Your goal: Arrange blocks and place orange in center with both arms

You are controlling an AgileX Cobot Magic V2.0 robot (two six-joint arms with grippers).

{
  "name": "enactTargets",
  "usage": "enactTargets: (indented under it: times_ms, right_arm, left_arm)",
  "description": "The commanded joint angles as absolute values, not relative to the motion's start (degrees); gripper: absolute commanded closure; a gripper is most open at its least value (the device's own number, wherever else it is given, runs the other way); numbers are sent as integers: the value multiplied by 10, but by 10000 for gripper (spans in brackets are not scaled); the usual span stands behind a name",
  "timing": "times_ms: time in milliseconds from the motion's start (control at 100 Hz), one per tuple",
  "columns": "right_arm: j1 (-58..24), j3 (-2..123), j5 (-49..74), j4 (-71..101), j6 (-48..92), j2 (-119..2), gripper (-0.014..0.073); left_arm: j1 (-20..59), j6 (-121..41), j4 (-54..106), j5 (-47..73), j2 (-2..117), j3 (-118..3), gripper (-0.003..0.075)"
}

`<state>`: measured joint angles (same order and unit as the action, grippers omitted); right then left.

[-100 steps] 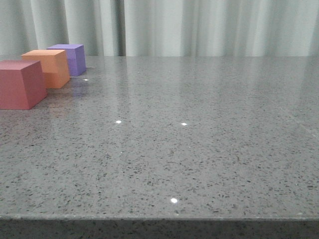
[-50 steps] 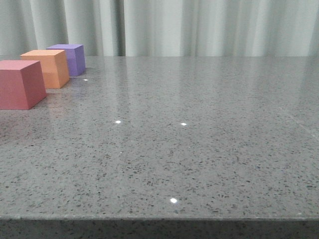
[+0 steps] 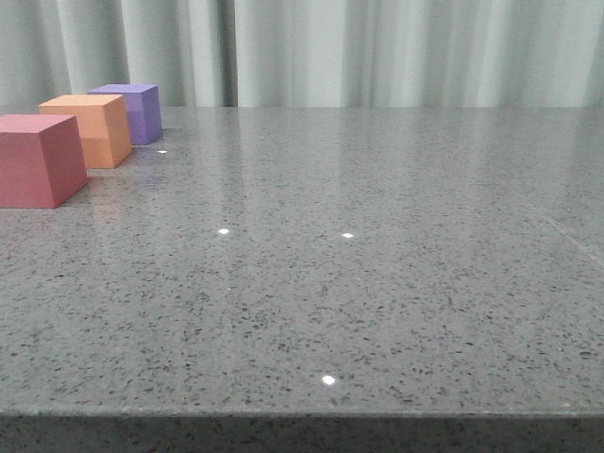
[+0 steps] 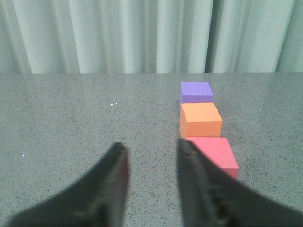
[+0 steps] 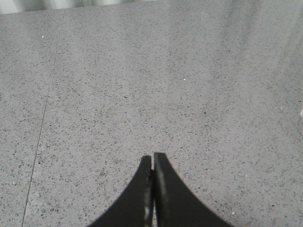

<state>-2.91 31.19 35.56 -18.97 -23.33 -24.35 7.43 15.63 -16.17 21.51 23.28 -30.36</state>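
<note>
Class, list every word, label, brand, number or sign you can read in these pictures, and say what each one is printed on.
None: no text, number or logo can be read in any view.
The pink-red cube, orange cube and purple cube have plain faces.
The table, the curtain and both grippers' jaws carry no markings.

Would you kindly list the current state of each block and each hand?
Pink-red block: resting on table, nearest in row.
Orange block: resting, middle of row.
Purple block: resting, farthest.
Left hand: open, empty.
Right hand: shut, empty.
</note>
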Motion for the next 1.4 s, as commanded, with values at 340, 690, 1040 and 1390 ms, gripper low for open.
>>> enactTargets:
  times_ms: [340,690,1040,1390]
  right_arm:
    - [-24,327,320,-207,-232,-246,662]
    - [-24,327,320,-207,-232,-246,662]
    - [-24,327,320,-207,-232,-246,662]
    - [-24,327,320,-207,-232,-246,662]
  left_arm:
    - [73,161,-164,172,231,-315,741]
    - [74,161,-165,164,229,-315,741]
    - [64,129,-133,11,195,-219,741]
    - [7,6,-16,8,75,-96,741]
